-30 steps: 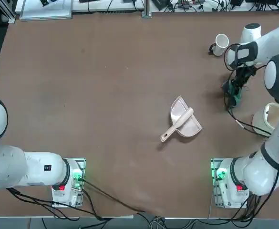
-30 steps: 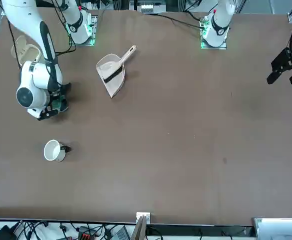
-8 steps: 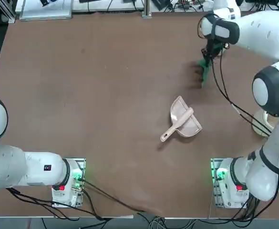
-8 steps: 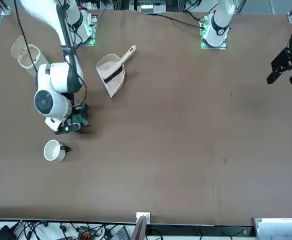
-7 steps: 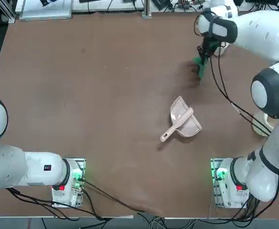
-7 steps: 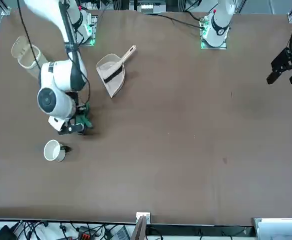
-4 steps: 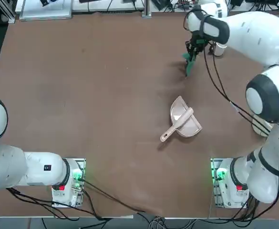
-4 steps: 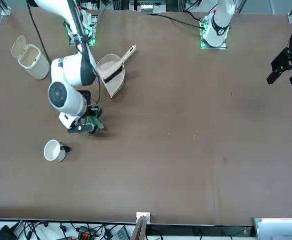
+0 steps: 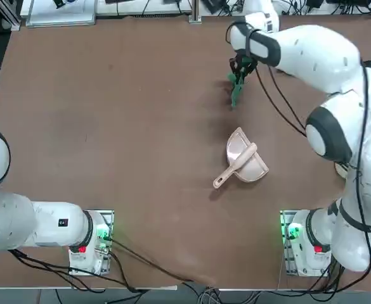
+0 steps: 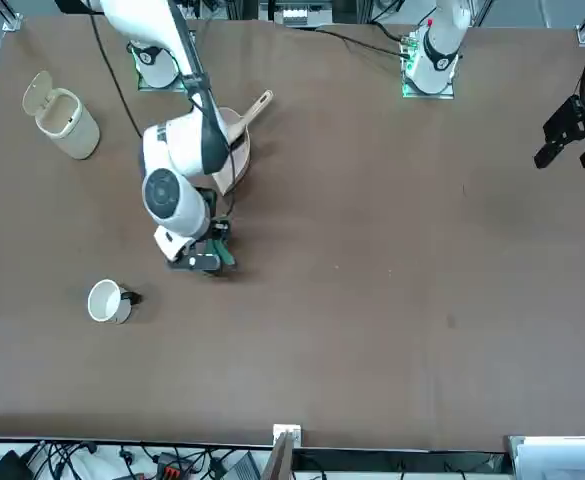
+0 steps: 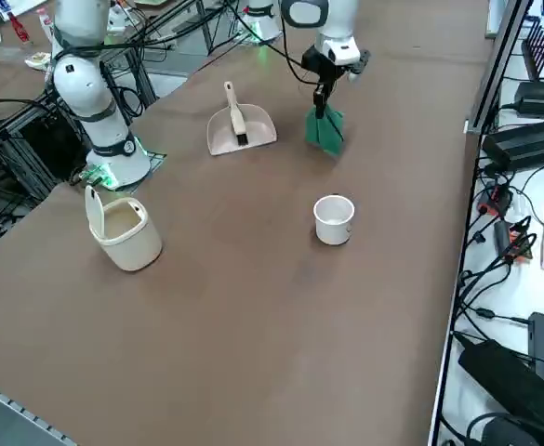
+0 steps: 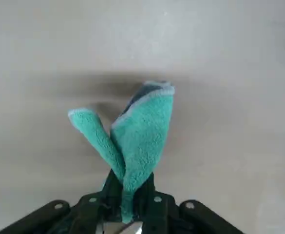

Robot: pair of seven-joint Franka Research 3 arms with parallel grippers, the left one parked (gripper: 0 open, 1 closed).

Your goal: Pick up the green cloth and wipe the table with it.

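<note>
- The right gripper is out over the far part of the table, beyond the pink dustpan as seen from the robot's bases.
- Its fingers are pinched tight on the top of the green cloth; the wrist view shows the cloth squeezed between them with no gap left.
- The cloth hangs from the gripper with its long axis roughly vertical; the pinched end is up and the loose, wider end points down at the table.
- In the side view the lower edge of the cloth is at or just above the tabletop; whether it touches cannot be told.
- In the wrist view the free end splits into two folds that spread apart away from the fingers.
- In the front view the cloth shows just under the gripper, near the dustpan and apart from it.
- A white mug stands well apart from the dustpan, and a beige lidded bin farther off.
</note>
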